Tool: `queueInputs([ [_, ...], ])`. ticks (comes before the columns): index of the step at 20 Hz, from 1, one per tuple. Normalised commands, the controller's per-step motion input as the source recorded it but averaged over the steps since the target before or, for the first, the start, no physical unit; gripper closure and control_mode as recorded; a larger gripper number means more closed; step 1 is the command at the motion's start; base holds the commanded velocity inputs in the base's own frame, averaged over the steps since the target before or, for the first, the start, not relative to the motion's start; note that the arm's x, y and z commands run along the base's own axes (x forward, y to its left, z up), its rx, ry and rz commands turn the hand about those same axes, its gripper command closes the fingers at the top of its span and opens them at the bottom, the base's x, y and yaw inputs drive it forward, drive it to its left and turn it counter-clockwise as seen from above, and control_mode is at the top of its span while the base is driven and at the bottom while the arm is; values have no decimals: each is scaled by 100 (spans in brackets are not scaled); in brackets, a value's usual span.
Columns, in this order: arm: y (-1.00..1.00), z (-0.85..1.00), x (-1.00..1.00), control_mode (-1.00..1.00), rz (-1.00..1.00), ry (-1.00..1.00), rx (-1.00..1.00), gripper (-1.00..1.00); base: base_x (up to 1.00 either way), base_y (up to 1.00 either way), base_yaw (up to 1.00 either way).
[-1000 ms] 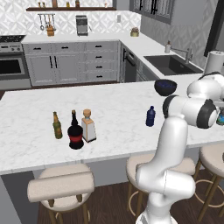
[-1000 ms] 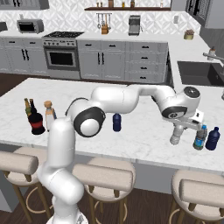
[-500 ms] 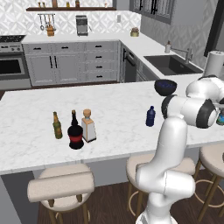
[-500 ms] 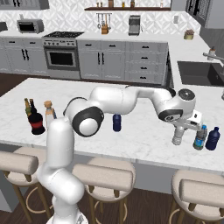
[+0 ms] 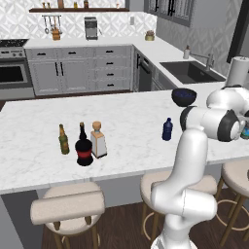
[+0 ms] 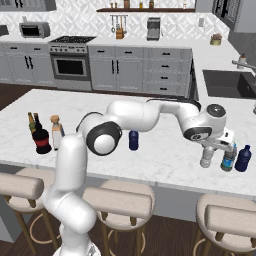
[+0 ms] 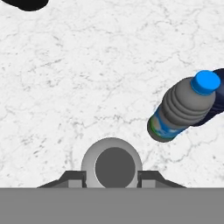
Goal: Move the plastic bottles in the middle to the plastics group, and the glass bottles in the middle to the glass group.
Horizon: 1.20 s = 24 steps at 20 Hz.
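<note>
The arm reaches far to its right, and the pincer (image 6: 208, 150) is clamped on the clear bottle (image 6: 206, 160) near the right end of the desk (image 6: 165, 155). In the hand view, the two dark fingertips (image 7: 72, 177) press against opposite sides of the bottle's round top, with no gap visible. Over the last second the bottle has moved slightly down and to the right in the right base view. Its base now appears to be at or just above the desk surface, but contact cannot be confirmed. It stands just beside the banded bottle (image 6: 228, 157), which has a blue cap and a blue-green label, and a dark bottle (image 6: 243, 158) stands on the far side of that one. Judgement: the first plastic bottle has reached the plastics group and the step in hand is its release. The pincer should open and lift straight up, because the banded bottle is close enough to be knocked by any sideways motion. Remaining work: the small blue bottle (image 5: 167, 130) stands alone in the middle of the desk, well apart from both groups, and has yet to be carried to the right. The square pale bottle (image 5: 98, 141) with the tan stopper stands just beside the black bottle (image 5: 84, 146) and near the olive bottle (image 5: 63, 140), so it may already count as placed.
</note>
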Motion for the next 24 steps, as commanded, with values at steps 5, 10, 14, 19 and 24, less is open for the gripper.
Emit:
queueInputs([
  [5,3,-34,0,-100,0,1,0,100,0,0,0],
  [10,3,-16,0,-100,0,0,-2,100,0,0,0],
  [14,4,-12,0,-100,0,0,-3,100,0,0,0],
  [19,0,-14,0,-100,0,0,-1,100,0,0,0],
  [24,0,-20,0,-100,0,0,0,100,0,0,0],
])
